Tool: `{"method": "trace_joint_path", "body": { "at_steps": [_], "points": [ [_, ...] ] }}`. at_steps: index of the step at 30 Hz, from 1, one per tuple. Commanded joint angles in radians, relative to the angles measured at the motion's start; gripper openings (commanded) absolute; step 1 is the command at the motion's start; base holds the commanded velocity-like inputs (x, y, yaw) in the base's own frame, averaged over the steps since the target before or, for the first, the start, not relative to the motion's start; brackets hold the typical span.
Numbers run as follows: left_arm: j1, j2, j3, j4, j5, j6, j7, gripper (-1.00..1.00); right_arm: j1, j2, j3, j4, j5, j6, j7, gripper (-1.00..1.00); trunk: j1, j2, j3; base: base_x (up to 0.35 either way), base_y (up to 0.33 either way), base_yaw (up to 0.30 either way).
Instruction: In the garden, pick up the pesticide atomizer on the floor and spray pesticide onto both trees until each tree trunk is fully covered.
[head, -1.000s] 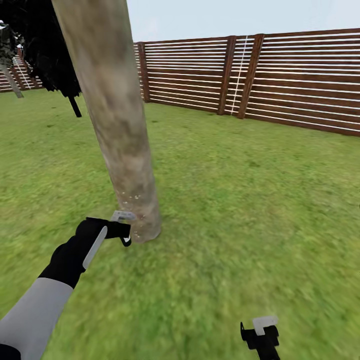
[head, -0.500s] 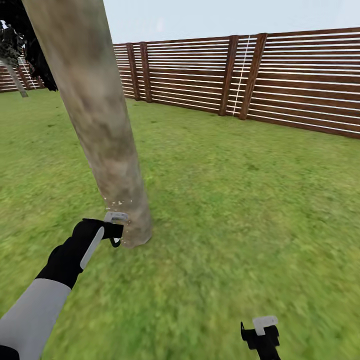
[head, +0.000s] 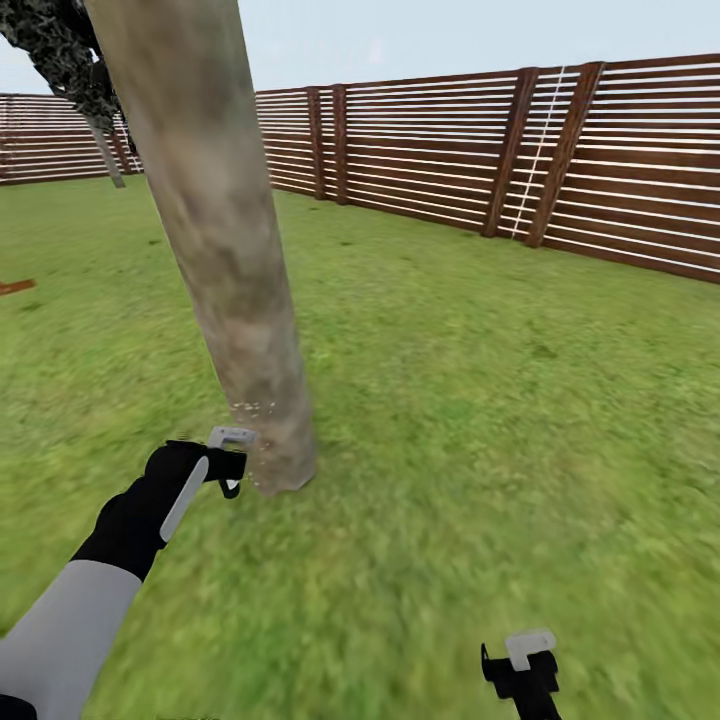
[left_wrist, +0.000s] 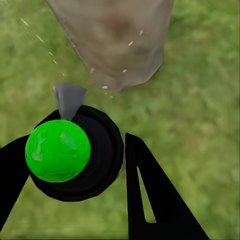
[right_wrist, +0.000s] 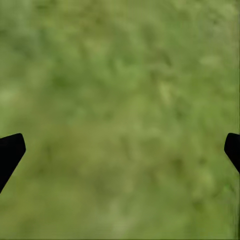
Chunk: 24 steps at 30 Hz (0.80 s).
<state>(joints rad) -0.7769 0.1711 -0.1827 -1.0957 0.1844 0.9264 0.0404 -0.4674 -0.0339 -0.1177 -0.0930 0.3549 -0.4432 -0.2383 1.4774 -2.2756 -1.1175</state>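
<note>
The left gripper (head: 228, 462) is clamped around the pesticide atomizer (left_wrist: 75, 152), and the left wrist view shows it plainly: a black body with a bright green ball on it, sitting between the two black fingers (left_wrist: 150, 195), its grey nozzle (left_wrist: 68, 99) aimed at the foot of the tree trunk (head: 222, 230). So pickup is done and spraying is under way. White specks of pesticide (head: 252, 408) dot the bark low down, just above the grass, and a few more hang in the air beside the nozzle.

Coverage looks thin, though. The specks sit in one small band near the base, and the long mottled grey-brown column above reads as bare bark from the head camera, although fine specks would be hard to pick out at this sharpness. I'd judge this trunk barely started, with the second tree yet to do.

The right gripper (head: 522, 668) hangs low over the lawn (head: 480, 400), its fingers spread wide and holding nothing; its wrist camera looks down on plain grass.

Around us, the brown slat fence (head: 520, 160) runs along the back, and a thin-trunked small tree with dark foliage (head: 70, 50) peeks in behind the trunk. A small brown-orange object (head: 14, 287) lies far off on the grass. Nothing blocks the nozzle.
</note>
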Motion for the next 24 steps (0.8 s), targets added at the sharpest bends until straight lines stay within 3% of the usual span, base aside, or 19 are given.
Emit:
{"method": "trace_joint_path", "body": {
  "at_steps": [1, 3, 6, 8, 11, 12, 14, 17, 19, 20, 22, 24],
  "points": [
    [0.005, 0.003, -0.001, 0.014, 0.003, 0.001, 0.006, -1.0, 0.0, 0.0, -0.008, 0.001, 0.011, -0.003, -0.002, 1.0, 0.0, 0.0, -0.001, 0.092, -0.268, 0.253],
    [0.019, 0.012, 0.004, 0.041, 0.004, -0.003, 0.005, -1.0, 0.0, 0.001, -0.008, 0.001, 0.012, -0.003, -0.002, 1.0, 0.0, 0.0, -0.001, 0.087, -0.268, 0.117],
    [0.042, 0.014, 0.051, 0.103, 0.0, -0.029, 0.002, -1.0, 0.0, 0.001, -0.008, 0.001, 0.012, -0.003, -0.001, 1.0, 0.0, 0.0, -0.001, 0.084, -0.268, 0.023],
    [0.045, 0.0, 0.056, 0.119, 0.002, -0.046, 0.002, -1.0, 0.0, 0.001, -0.008, 0.001, 0.012, -0.003, -0.001, 1.0, 0.0, 0.0, -0.001, 0.084, -0.268, 0.002],
    [0.045, -0.064, 0.05, 0.123, -0.001, -0.05, 0.003, -1.0, 0.0, 0.001, -0.008, 0.001, 0.012, -0.003, -0.001, 1.0, 0.0, 0.0, -0.001, 0.084, -0.268, 0.0],
    [0.046, -0.066, 0.05, 0.123, -0.002, -0.051, 0.003, -1.0, 0.0, 0.0, -0.008, 0.001, 0.012, -0.003, -0.001, 1.0, 0.0, 0.0, -0.001, 0.084, -0.268, 0.0],
    [0.06, -0.043, 0.061, 0.134, -0.003, -0.054, 0.003, -1.0, 0.0, 0.0, -0.008, 0.001, 0.012, -0.003, -0.001, 1.0, 0.0, 0.0, -0.001, 0.084, -0.268, 0.0],
    [0.091, 0.068, 0.083, 0.158, 0.0, -0.107, 0.003, -1.0, 0.0, 0.001, -0.008, 0.002, 0.012, -0.003, -0.001, 1.0, 0.0, 0.0, -0.001, 0.084, -0.268, 0.0],
    [0.103, 0.078, 0.087, 0.184, 0.0, -0.153, 0.003, -1.0, 0.0, 0.0, -0.008, 0.002, 0.012, -0.003, -0.001, 1.0, 0.0, 0.0, -0.001, 0.088, -0.268, 0.0],
    [0.106, 0.076, 0.086, 0.2, 0.0, -0.171, 0.004, -1.0, 0.0, 0.0, -0.008, 0.001, 0.012, -0.003, -0.001, 1.0, 0.0, 0.0, -0.001, 0.094, -0.268, 0.0],
    [0.108, 0.031, 0.086, 0.249, 0.0, -0.229, 0.005, -1.0, 0.0, 0.0, -0.008, 0.002, 0.012, -0.003, -0.001, 1.0, 0.0, 0.0, -0.001, 0.133, -0.264, 0.018],
    [0.108, 0.004, 0.086, 0.289, -0.001, -0.291, 0.005, -1.0, 0.0, 0.0, -0.008, 0.002, 0.012, -0.003, -0.001, 1.0, 0.0, 0.0, -0.001, 0.167, -0.248, 0.171]
  ]
}}
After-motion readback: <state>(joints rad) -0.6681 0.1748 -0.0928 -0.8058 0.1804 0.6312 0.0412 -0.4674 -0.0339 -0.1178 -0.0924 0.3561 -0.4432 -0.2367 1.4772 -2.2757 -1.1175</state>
